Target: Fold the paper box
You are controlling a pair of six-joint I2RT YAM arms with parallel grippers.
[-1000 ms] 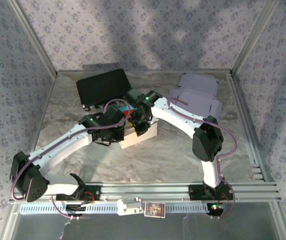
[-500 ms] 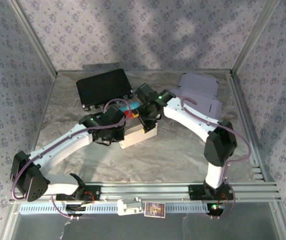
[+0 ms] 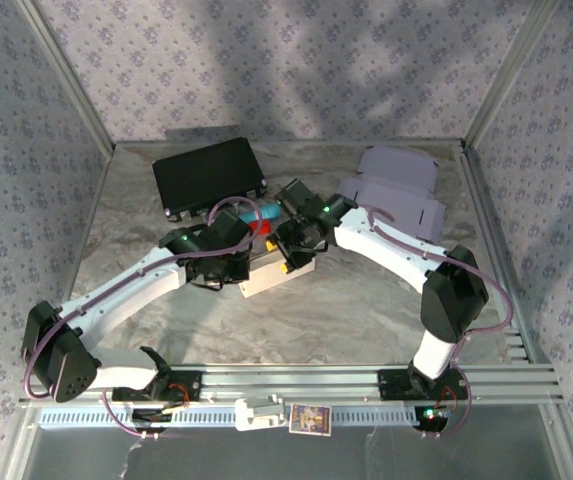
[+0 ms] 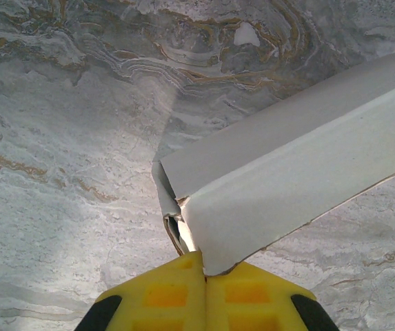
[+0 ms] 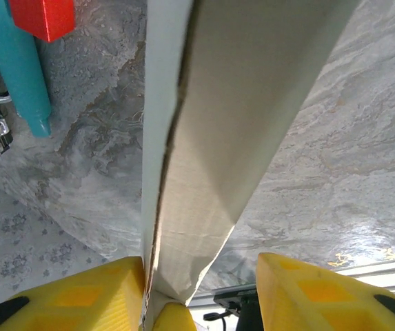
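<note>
The paper box [image 3: 278, 272] is white cardboard, partly folded, lying mid-table between the two arms. My left gripper [image 3: 234, 262] is at its left end. In the left wrist view the left gripper [image 4: 205, 265] is shut on a corner of a box flap [image 4: 300, 172]. My right gripper [image 3: 292, 246] is over the box's right end. In the right wrist view the right gripper [image 5: 200, 272] is open around an upright box wall [image 5: 231, 103]: the left finger [image 5: 80, 296] touches the cardboard, the right finger [image 5: 307, 289] stands apart from it.
A black case [image 3: 208, 175] lies at the back left. Lavender folded boxes [image 3: 396, 190] sit at the back right. A teal stick [image 5: 21, 69] and a red block [image 5: 45, 17] lie just behind the box. Metal rails edge the table.
The right gripper drew back toward the rear, then came down again onto the box's right end, while its elbow swung right. The left arm stayed put, still pinching the flap.
</note>
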